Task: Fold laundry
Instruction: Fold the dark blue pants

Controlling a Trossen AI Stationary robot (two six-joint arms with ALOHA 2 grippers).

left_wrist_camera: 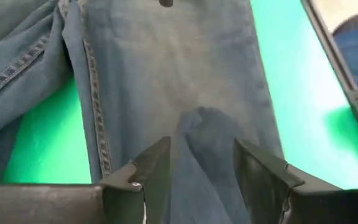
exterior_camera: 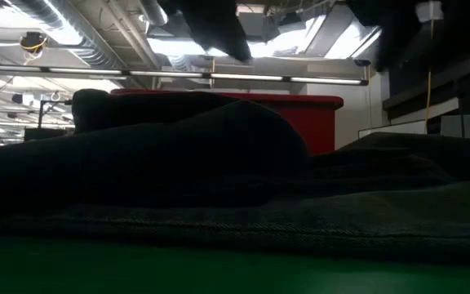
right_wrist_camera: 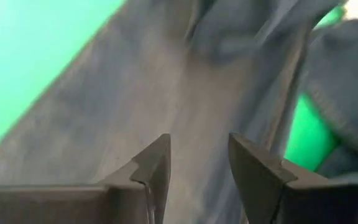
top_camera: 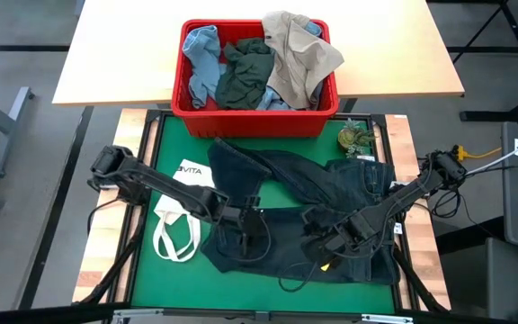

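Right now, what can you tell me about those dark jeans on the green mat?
The jeans are dark navy denim with visible seam stitching, lying rumpled and partly folded across the green mat, in front of the red basket. A raised fold sits between the left gripper's open fingers; the right gripper hovers open over them.
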